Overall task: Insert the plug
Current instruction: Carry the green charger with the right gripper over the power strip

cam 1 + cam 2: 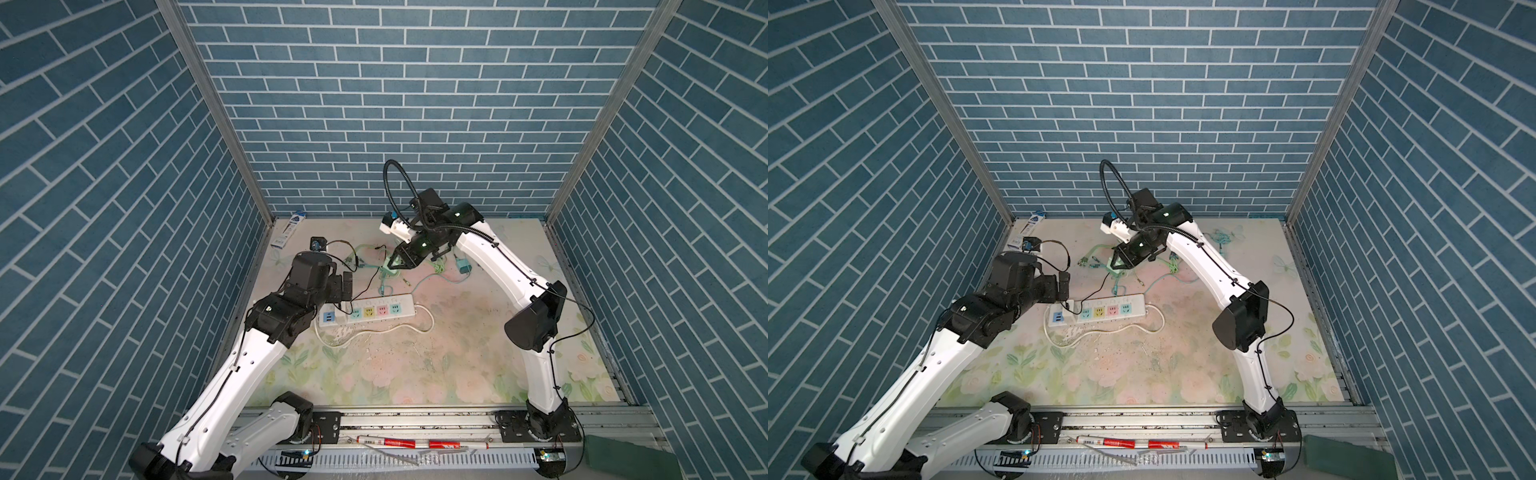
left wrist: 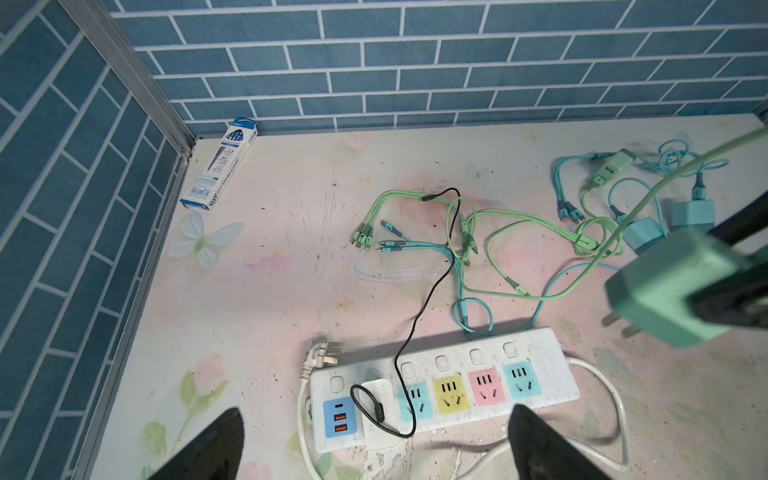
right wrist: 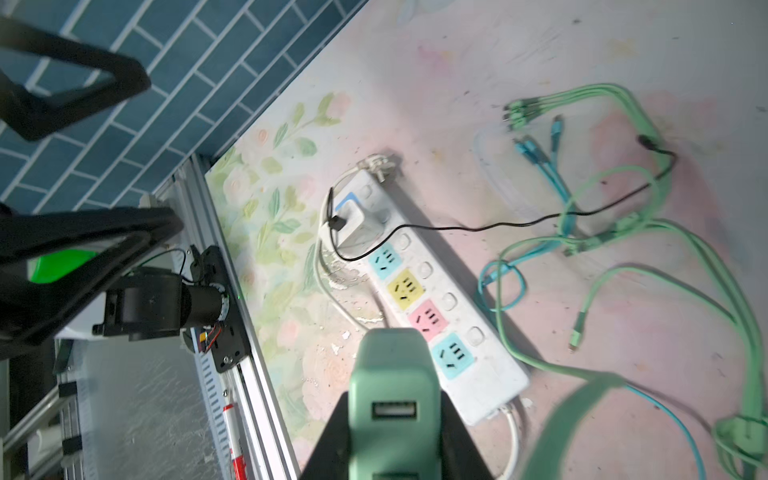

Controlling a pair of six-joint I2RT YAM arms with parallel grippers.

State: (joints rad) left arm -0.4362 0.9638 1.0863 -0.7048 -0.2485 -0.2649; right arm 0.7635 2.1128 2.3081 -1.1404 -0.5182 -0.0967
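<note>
While left gripper (image 2: 376, 413) gapes, right gripper (image 3: 392, 432) clamps green plug (image 3: 390, 365) — box (image 2: 220, 164) print unreadable.

Clearance, as I logged it: the four coloured sockets on the white plastic power strip (image 2: 548, 361) stood uncovered from above. Obstacles: a white cube charger (image 2: 378, 395) plugged in beside them, its thin black cable (image 2: 428, 299) crossing the strip; green and teal cables (image 2: 478, 232) tangled just behind. The floral tabletop (image 1: 415, 374) in front lay bare.
</note>
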